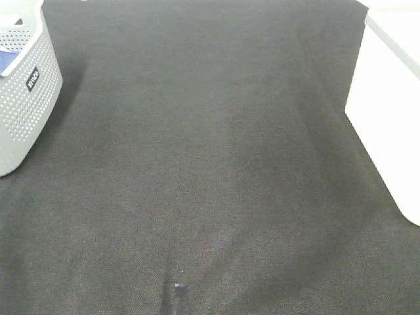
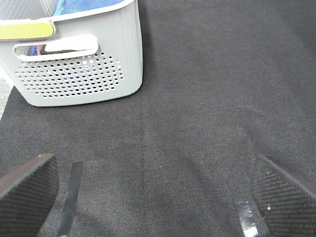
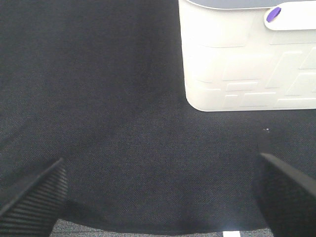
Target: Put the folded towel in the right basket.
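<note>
Black textured fingers (image 2: 29, 185) of the left gripper (image 2: 158, 190) stand wide apart over the dark cloth (image 1: 210, 164), holding nothing; the right gripper (image 3: 163, 197) is likewise spread and empty. The left wrist view and the high camera show blue fabric (image 2: 81, 6), apparently the towel, inside the grey perforated basket (image 2: 79, 74). Only the right wrist view shows the white basket (image 3: 247, 64) with its purple mark. From the high camera both baskets sit at opposite edges, and neither gripper appears.

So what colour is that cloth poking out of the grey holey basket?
Blue. The cloth shows best in the left wrist view, inside the grey basket.
</note>
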